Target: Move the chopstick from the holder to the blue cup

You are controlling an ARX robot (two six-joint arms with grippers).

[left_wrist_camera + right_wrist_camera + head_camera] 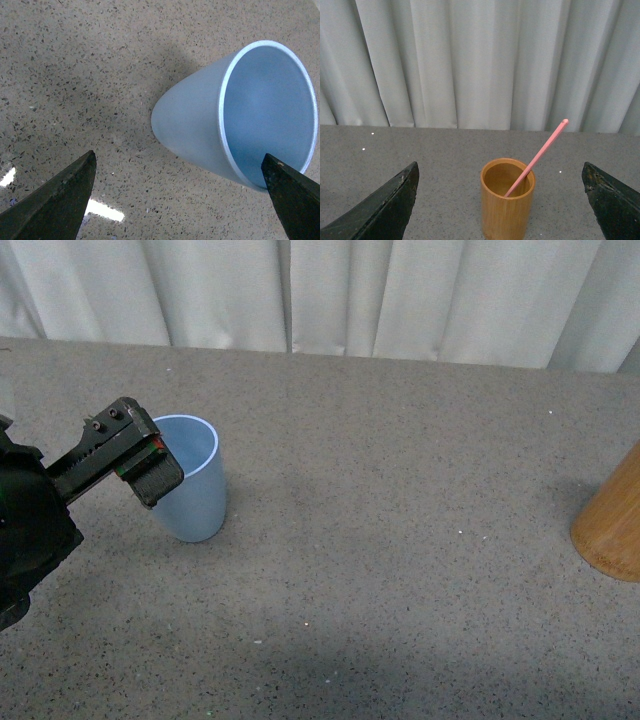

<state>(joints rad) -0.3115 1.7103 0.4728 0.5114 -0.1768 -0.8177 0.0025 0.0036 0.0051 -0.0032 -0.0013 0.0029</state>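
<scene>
Your left end effector hangs at the near-left rim of the blue cup, which stands upright on the left part of the speckled grey desk, well short of the far edge where a pale curtain falls. From the front camera only one dark finger shows, and it covers part of the cup's rim, so you cannot tell whether it touches. The left wrist camera shows the fingers spread wide with nothing between them but the cup's side and open mouth; one fingertip overlaps the rim. The arm behind is cropped by the frame. Far across the desk, toward its right side, the holder appears from the front only as a tan sliver cut off by the frame. The right wrist camera shows it whole but for its cropped base. The chopstick stands inside, leaning on the rim with its blunt top end raised toward the curtain and its lower end hidden in the holder. Your right end effector is also spread wide, empty, its two fingertips framing the holder from a distance.
</scene>
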